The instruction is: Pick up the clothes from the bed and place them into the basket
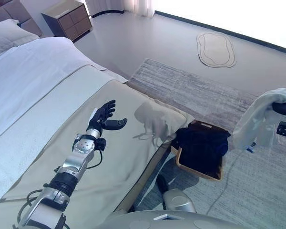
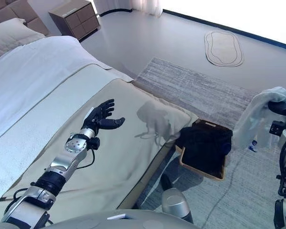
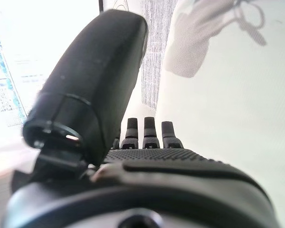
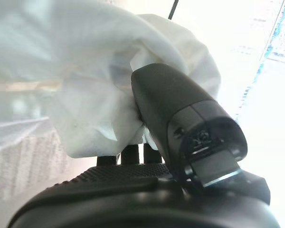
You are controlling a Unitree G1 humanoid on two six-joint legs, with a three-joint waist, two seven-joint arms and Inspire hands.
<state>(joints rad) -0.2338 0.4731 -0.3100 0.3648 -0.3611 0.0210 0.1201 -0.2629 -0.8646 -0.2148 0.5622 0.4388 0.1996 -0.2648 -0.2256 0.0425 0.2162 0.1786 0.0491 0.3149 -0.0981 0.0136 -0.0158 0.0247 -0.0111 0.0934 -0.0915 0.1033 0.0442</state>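
My right hand [image 2: 282, 108] is at the far right, above the rug, shut on a white garment [image 1: 262, 119] that hangs down from it; in the right wrist view the cloth [image 4: 99, 76] is bunched between thumb and fingers. The basket [image 1: 201, 152] stands on the floor beside the bed's foot, to the left of the hanging cloth, with dark clothes [image 2: 207, 143] inside. My left hand [image 1: 104, 117] hovers open over the beige bedspread [image 1: 109, 162], holding nothing. No other clothing shows on the bed [image 2: 43, 76].
A striped grey rug [image 1: 205, 90] covers the floor beyond the bed. A small oval mat [image 1: 215, 49] lies farther off. A brown nightstand [image 1: 66, 18] stands by the pillow [image 1: 7, 36] at the head of the bed.
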